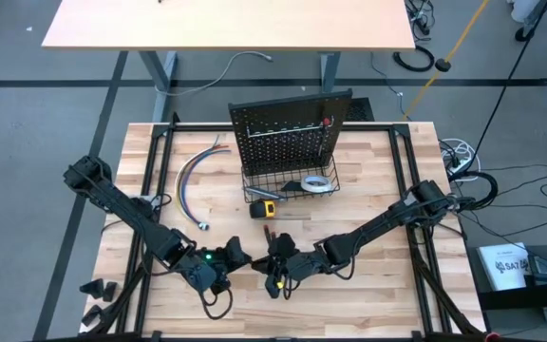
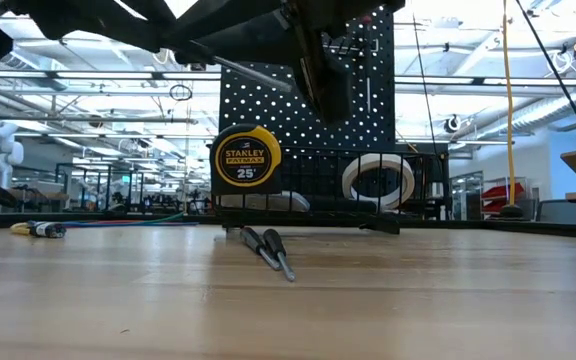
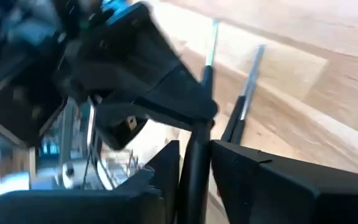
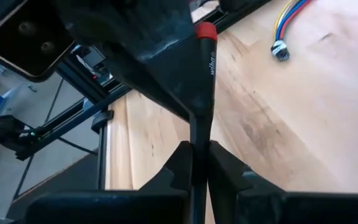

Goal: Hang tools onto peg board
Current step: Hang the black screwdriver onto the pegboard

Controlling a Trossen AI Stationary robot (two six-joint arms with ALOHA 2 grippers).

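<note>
Near table edge, centre: right gripper (image 4: 194,163), fingers pressed on a screwdriver (image 4: 201,93) handle. Left gripper (image 3: 194,165), facing it, is releasing the same tool from narrowly parted fingers. Two more screwdrivers (image 2: 268,250) lie on the table. Peg board (image 1: 288,128) stands at the far centre.

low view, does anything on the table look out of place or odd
Two loose screwdrivers lie flat and splayed on the table in front of the peg board rather than hanging. The tape measure also stands outside the wire basket, while the tape roll sits inside it.
</note>
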